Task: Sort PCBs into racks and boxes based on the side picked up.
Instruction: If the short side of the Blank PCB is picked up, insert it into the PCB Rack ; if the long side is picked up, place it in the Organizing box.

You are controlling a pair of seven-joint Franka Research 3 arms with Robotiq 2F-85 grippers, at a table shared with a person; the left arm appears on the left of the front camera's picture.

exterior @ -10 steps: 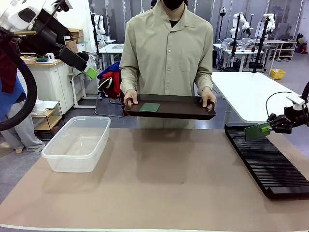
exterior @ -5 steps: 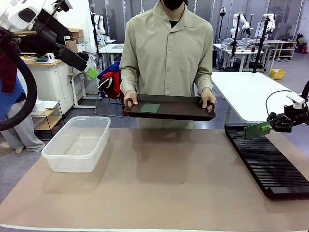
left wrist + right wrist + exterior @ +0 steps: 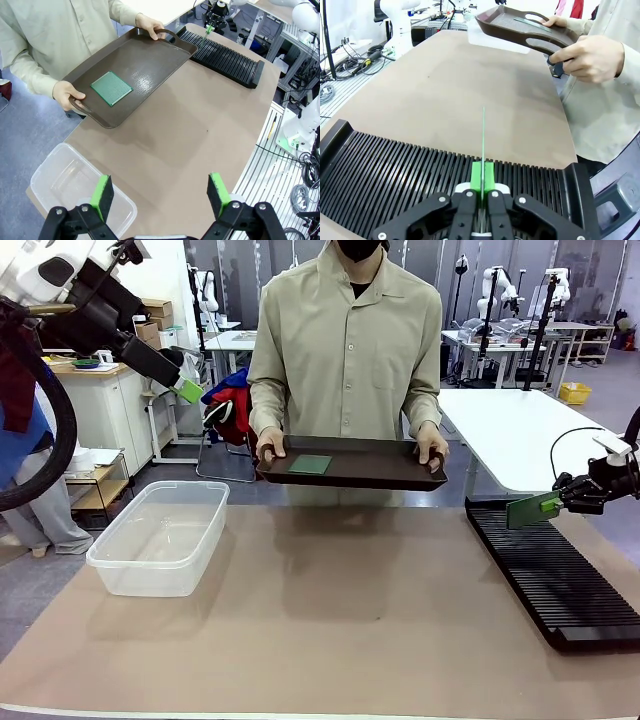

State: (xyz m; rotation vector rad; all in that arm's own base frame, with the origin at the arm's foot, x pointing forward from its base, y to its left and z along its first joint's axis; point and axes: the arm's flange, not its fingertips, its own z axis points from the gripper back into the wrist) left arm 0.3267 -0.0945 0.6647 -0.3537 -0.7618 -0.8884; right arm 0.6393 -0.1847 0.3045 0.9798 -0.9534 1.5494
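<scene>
**One board on edge over the rack, one flat on the tray**

The right gripper (image 3: 550, 505) is clamped on a PCB (image 3: 528, 511). It holds the board on edge just above the far end of the black rack (image 3: 552, 585), at about 3 o'clock in the front view. From the right wrist camera the board is a thin upright line over the slots (whether its lower edge sits in a slot I cannot tell). The left gripper (image 3: 186, 391) hangs high at 10 o'clock, fingers wide apart, nothing between them. The clear tub (image 3: 160, 540) stands on the table (image 3: 330, 630) at 9 o'clock. At 12 o'clock a person (image 3: 345, 340) holds a dark brown tray (image 3: 385, 472) by both handles. The second PCB (image 3: 311, 464) lies flat on it, toward the tray's 9 o'clock end.
</scene>
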